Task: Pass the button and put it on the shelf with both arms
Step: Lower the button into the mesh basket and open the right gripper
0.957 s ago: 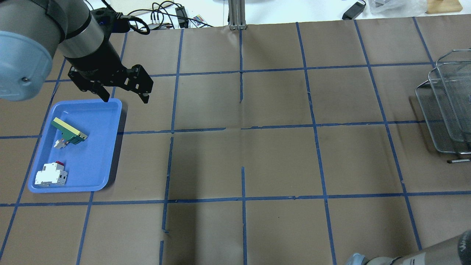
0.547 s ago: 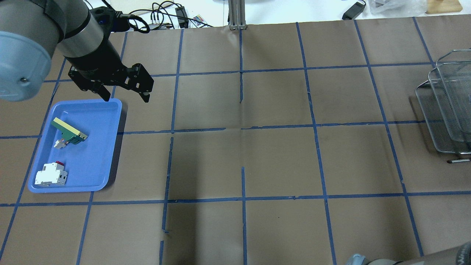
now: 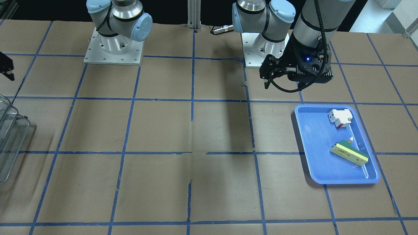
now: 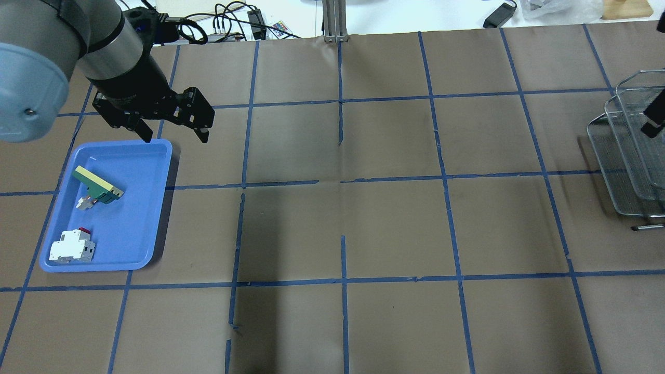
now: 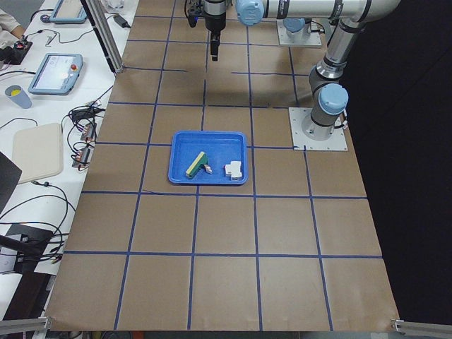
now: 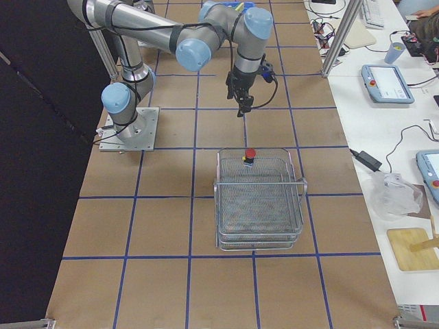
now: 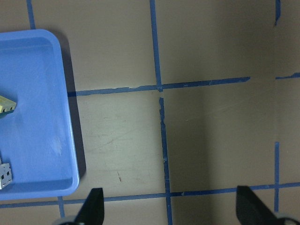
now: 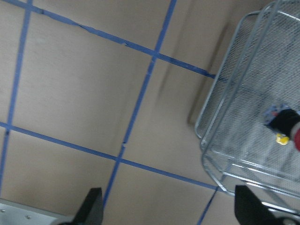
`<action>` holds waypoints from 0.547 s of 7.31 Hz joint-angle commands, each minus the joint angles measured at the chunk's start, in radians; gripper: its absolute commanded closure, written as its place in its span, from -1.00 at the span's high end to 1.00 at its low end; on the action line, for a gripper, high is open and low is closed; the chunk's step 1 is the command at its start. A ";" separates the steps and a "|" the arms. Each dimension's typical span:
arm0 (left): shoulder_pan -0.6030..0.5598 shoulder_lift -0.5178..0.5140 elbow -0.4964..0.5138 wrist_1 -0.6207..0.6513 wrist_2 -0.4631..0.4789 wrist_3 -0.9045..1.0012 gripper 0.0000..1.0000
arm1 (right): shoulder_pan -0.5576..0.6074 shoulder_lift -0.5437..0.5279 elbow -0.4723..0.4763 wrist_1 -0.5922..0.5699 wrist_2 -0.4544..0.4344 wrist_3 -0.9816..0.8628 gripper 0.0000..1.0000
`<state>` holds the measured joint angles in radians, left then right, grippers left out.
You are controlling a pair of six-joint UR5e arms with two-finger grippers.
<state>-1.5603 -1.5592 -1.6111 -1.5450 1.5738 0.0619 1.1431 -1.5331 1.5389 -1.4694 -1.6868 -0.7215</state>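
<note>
The button [image 6: 250,156] is inside the shelf [image 6: 260,205]. It stands in the top tier with the red cap upward, close to the end of that tier which faces the middle of the counter [image 4: 395,223]. Nothing is touching it. The shelf stands at the right end of the counter, which is covered with brown paper and crossed by lines of blue tape.

The right pincer [image 8: 168,206] is spread wide and holds nothing. In its wrist view the two black fingers stand well apart, with only bare counter between them. It hangs over the counter just beside the left end of the shelf, apart from the button. In this same view the button appears at the right edge, on the mesh floor of the tier, and it is a little blurred.

The left pincer [image 4: 175,136] is also spread and empty. It hangs above the left part of the counter, near the far right corner of the blue tray [image 4: 135,218]. Its wrist view shows bare counter between the fingers, with the tray to one side.

In the tray lie two things, apart from each other. The green-and-cream block [image 4: 97,184] lies in the far half, turned at an angle to the tray walls. The white-and-red switch [image 4: 71,245] lies in the near left corner. Beyond the far edge of the counter some black cables [image 4: 223,23] lie on a white surface.
</note>
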 commanded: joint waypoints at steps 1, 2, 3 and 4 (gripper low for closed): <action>0.000 0.001 0.000 0.000 0.000 -0.002 1.00 | 0.139 -0.045 0.006 0.070 0.100 0.264 1.00; 0.002 0.001 0.000 0.000 0.000 -0.002 1.00 | 0.221 -0.044 0.006 0.060 0.102 0.383 1.00; 0.002 0.002 0.000 0.000 0.002 -0.002 1.00 | 0.312 -0.050 0.006 0.063 0.111 0.625 1.00; 0.002 0.002 0.000 0.000 0.000 -0.002 1.00 | 0.390 -0.048 0.006 0.058 0.114 0.734 1.00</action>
<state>-1.5588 -1.5576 -1.6107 -1.5448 1.5744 0.0598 1.4312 -1.5799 1.5445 -1.4086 -1.5808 -0.1677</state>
